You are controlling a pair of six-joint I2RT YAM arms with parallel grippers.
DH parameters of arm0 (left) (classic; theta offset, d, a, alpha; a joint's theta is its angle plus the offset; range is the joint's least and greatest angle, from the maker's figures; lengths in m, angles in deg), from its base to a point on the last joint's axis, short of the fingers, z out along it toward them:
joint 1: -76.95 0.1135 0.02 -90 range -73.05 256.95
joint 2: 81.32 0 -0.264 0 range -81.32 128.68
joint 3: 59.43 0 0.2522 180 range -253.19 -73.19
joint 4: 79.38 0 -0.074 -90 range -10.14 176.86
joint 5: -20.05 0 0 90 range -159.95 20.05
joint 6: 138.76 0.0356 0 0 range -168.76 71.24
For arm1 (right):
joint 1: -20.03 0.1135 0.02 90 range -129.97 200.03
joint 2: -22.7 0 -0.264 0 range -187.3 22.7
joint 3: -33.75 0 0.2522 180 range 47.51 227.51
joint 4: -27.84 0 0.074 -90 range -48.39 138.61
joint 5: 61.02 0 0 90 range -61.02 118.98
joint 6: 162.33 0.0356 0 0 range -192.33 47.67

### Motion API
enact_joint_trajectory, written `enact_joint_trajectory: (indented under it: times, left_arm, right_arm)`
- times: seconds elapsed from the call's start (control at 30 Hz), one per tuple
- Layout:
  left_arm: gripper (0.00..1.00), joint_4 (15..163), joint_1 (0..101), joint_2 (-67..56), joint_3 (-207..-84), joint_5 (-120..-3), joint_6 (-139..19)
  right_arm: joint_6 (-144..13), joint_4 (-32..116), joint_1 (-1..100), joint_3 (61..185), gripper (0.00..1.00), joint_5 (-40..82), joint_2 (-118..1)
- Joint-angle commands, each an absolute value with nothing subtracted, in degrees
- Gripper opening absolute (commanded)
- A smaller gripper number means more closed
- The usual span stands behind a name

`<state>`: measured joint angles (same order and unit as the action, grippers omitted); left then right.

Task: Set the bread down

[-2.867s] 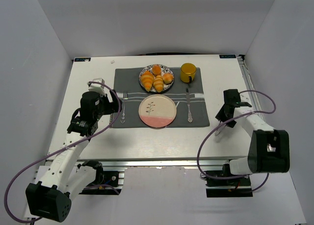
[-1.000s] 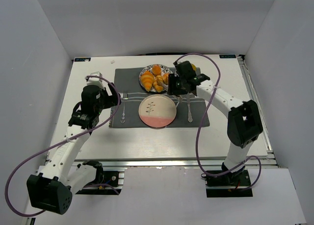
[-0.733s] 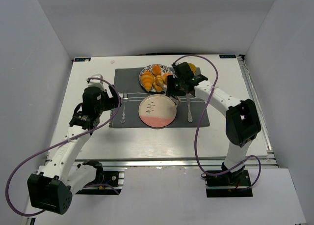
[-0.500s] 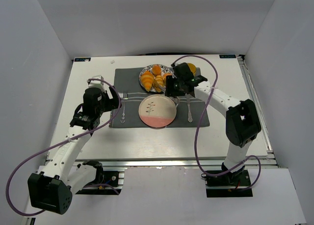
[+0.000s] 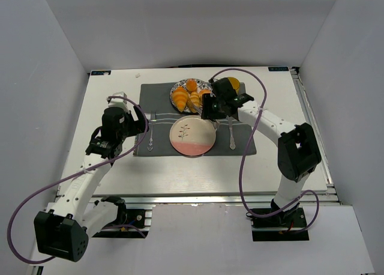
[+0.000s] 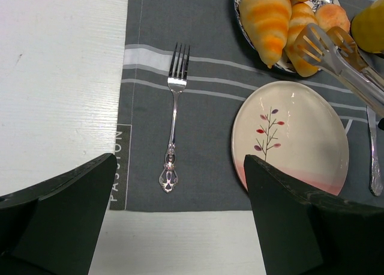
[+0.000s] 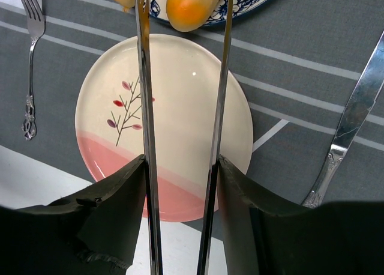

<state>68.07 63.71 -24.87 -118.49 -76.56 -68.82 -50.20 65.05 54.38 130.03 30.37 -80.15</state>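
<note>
A grey mat (image 5: 157,98) covers the middle of the white surface (image 5: 108,101). The left hand (image 6: 180,161) hangs above it, fingers apart. The right hand (image 7: 180,188) is clamped on metal tongs (image 7: 143,107), whose tips straddle the bread (image 7: 189,8) on the patterned plate (image 7: 249,2).

The white table (image 5: 198,170) carries a grey striped placemat (image 5: 157,98) lying flat toward its far middle.

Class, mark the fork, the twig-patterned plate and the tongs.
fork (image 6: 177,81): left wrist view, base of tines.
twig-patterned plate (image 6: 300,143): left wrist view, bare centre.
tongs (image 6: 313,45): left wrist view, slotted head.
</note>
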Motion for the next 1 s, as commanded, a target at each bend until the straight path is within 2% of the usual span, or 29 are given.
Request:
enact_joint_trajectory:
  times: [0.0, 0.37, 0.47, 0.5, 0.57, 0.73, 0.97]
  left_arm:
    - [0.98, 69.3, 63.9, -25.0, -117.9, -75.8, -69.2]
    - [0.98, 69.5, 63.9, -24.5, -118.2, -75.7, -69.2]
    - [0.98, 69.7, 63.9, -24.2, -118.2, -75.6, -69.2]
    - [0.98, 69.8, 63.9, -24.2, -118.1, -75.5, -69.2]
    - [0.98, 69.8, 63.9, -24.1, -118.2, -75.4, -69.2]
    - [0.98, 69.5, 63.9, -24.1, -118.2, -75.6, -69.0]
    - [0.98, 69.6, 63.9, -24.1, -118.0, -75.8, -68.9]
  right_arm:
    - [-49.7, 63.5, 54.9, 129.7, 0.54, 31.2, -78.3]
    - [-50.4, 66.6, 55.5, 131.7, 0.54, 34.7, -80.6]
    - [-50.7, 67.6, 55.6, 132.3, 0.47, 35.4, -80.6]
    - [-50.8, 67.6, 55.6, 132.3, 0.39, 35.2, -80.5]
    - [-51.0, 67.6, 55.7, 132.7, 0.31, 34.9, -80.2]
    - [-51.1, 68.5, 55.7, 134.8, 0.20, 33.7, -78.9]
    - [-51.0, 70.3, 55.8, 138.1, 0.18, 33.2, -74.5]
